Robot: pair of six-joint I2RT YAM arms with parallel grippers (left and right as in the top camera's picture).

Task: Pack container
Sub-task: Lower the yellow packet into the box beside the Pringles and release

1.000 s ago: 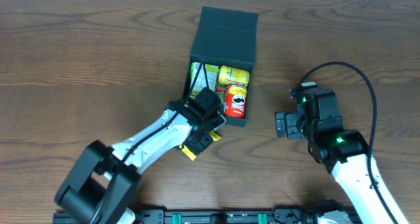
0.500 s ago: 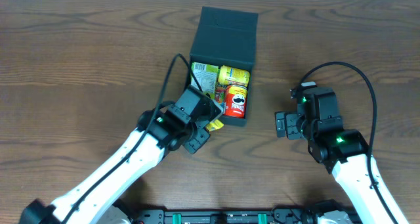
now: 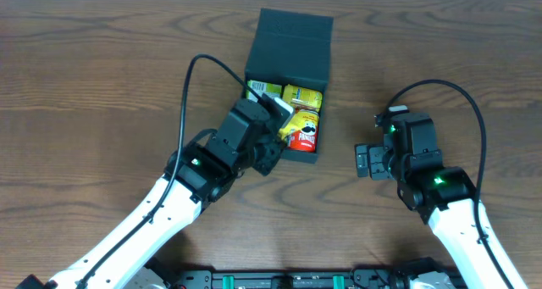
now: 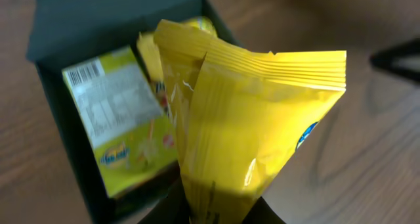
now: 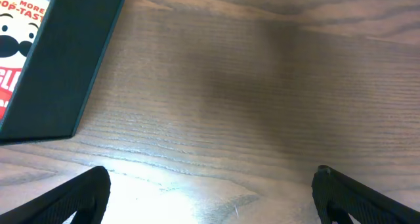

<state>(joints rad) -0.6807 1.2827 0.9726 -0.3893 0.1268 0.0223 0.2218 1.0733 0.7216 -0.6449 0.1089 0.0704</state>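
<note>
My left gripper (image 3: 274,124) is clamped on the yellow bag (image 4: 249,132), upright over the container's (image 3: 288,47) near end. Right gripper (image 3: 362,162) waits well apart, fingers spread.

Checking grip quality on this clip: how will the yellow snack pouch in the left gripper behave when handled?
The yellow pouch looks pliable: creased film, pinched only at one end by the left gripper. Probably light, since it stands out from that pinch without sagging. Its glossy surface may slip.

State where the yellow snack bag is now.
In the left wrist view, the yellow snack bag is pinched in the left gripper, above the near edge of the open container.
</note>
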